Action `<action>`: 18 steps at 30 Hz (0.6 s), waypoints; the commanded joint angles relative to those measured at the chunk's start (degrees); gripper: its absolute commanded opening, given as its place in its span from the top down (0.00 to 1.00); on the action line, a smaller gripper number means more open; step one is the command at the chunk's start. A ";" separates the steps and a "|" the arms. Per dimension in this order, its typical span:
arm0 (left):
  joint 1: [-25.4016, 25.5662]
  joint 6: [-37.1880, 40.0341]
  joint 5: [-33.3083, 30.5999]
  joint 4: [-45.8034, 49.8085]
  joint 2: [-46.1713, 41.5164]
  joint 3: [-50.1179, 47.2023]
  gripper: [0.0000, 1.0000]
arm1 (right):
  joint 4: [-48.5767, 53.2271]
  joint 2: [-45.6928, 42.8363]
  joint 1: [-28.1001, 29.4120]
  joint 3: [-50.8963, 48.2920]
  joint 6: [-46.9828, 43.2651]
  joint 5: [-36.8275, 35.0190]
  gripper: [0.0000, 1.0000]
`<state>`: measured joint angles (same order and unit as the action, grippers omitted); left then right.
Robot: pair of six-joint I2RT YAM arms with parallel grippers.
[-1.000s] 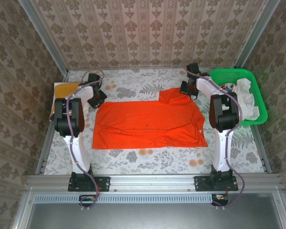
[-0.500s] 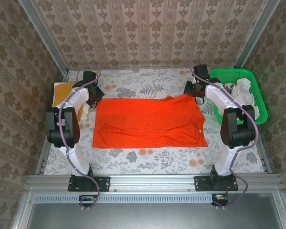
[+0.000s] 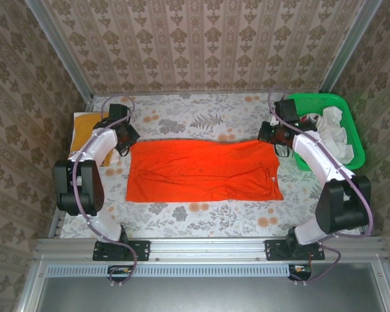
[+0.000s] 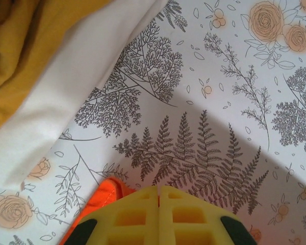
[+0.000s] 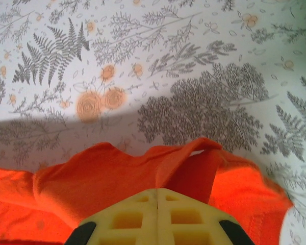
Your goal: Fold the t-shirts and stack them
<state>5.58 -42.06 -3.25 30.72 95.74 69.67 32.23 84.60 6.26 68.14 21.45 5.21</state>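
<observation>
We see a plain bright orange-red cloth t-shirt [image 3: 201, 170] lying flat mid-tabletop [image 3: 201, 117], its long axis running L-to-R btw the two arms. The left gripper [image 3: 125, 138] is at its far-left corner and the right gripper [image 3: 276, 136] at its far-right corner, so each arm is nearest its own end. Both sets of jaws are pressed together, pinching the far edge. The rest spreads toward the arm bases, so a fold prob. brings that edge nearward.
</observation>
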 commanded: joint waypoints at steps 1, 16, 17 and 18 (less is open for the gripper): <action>-0.16 1.96 -0.40 1.80 -3.19 -1.96 1.00 | 4.05 -4.42 0.33 -2.71 -0.56 -0.06 1.00; -0.20 2.12 -1.94 5.79 -11.89 -9.64 1.00 | 11.55 -18.50 0.68 -12.32 1.90 0.15 1.00; -0.14 2.07 -1.92 6.11 -12.51 -10.10 1.00 | 11.89 -19.01 0.75 -12.93 2.05 0.09 1.00; -0.20 2.10 -1.94 6.40 -13.25 -10.59 1.00 | 12.24 -19.66 0.77 -13.64 2.30 0.06 1.00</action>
<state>5.58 -40.69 -3.92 34.52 85.01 60.42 40.82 66.96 6.79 56.34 22.55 5.21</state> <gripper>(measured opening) 0.047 0.045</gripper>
